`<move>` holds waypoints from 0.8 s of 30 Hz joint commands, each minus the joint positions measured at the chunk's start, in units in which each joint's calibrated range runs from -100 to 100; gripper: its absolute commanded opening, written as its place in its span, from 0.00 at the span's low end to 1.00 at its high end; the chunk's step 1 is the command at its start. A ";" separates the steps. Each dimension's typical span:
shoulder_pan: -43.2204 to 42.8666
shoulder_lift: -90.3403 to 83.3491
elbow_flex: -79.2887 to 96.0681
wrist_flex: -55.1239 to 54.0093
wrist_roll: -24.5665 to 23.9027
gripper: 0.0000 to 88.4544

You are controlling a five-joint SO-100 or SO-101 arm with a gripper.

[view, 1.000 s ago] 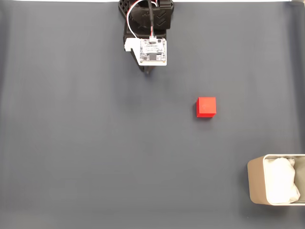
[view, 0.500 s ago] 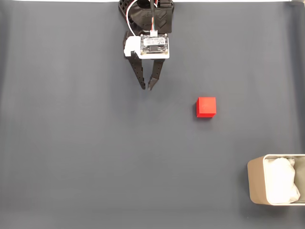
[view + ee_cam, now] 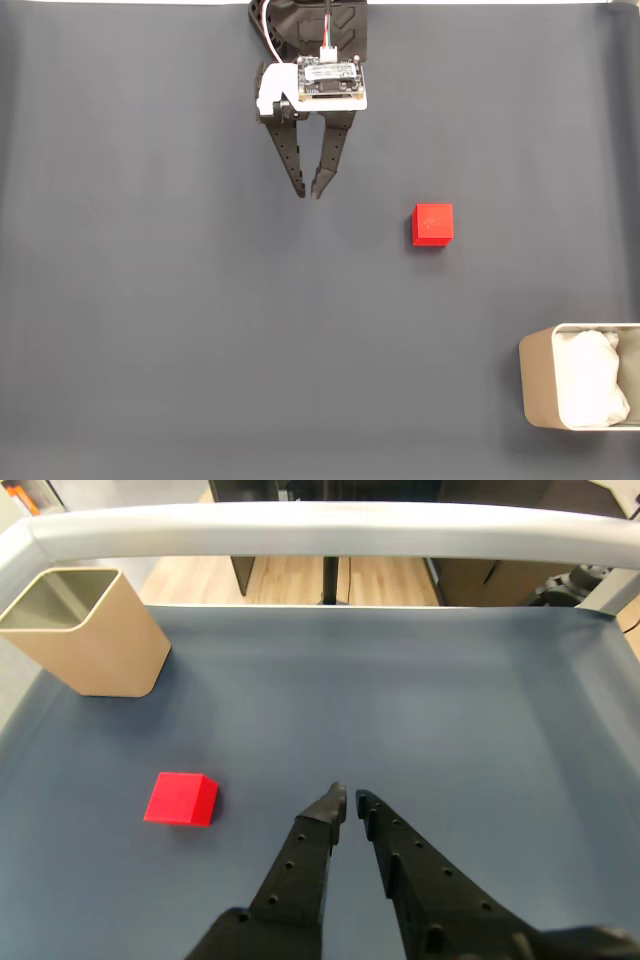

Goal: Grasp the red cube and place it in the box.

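Right now I have the hand [image 3: 309, 193] near the top centre of the fixed view, its two black fingers pointing down the frame with the tips drawn almost together, only a thin gap between them, and nothing held. In the wrist view the hand [image 3: 348, 800] rises from the bottom edge, and the same narrow slit shows between the tips. As I read it, the fingers are too close to take the cube, so I would need to spread them before going down over it.

The red cube [image 3: 433, 224] sits alone on the dark grey bench [image 3: 150, 300], right of centre in the fixed view and well apart from the fingertips, below and to their right. In the wrist view the red cube [image 3: 181, 799] lies at the left, roughly level with the tips, so the hand is not lined up with it; I judge the reach has barely begun.

The box [image 3: 535, 385] stands in the lower right corner of the fixed view, partly cut by the frame edge, with white soft lining inside. In the wrist view the box [image 3: 95, 640] appears at the upper left, beyond the cube, its open mouth upward, which leaves a clear way in from above.
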 commanded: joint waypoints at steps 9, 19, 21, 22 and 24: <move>-8.37 15.46 -23.12 14.56 1.81 0.01; -14.91 18.32 -27.32 18.66 1.86 0.02; -16.19 18.84 -27.78 18.75 1.76 0.02; -16.83 19.18 -28.05 18.75 1.71 0.03; -18.18 19.96 -28.69 18.75 1.42 0.03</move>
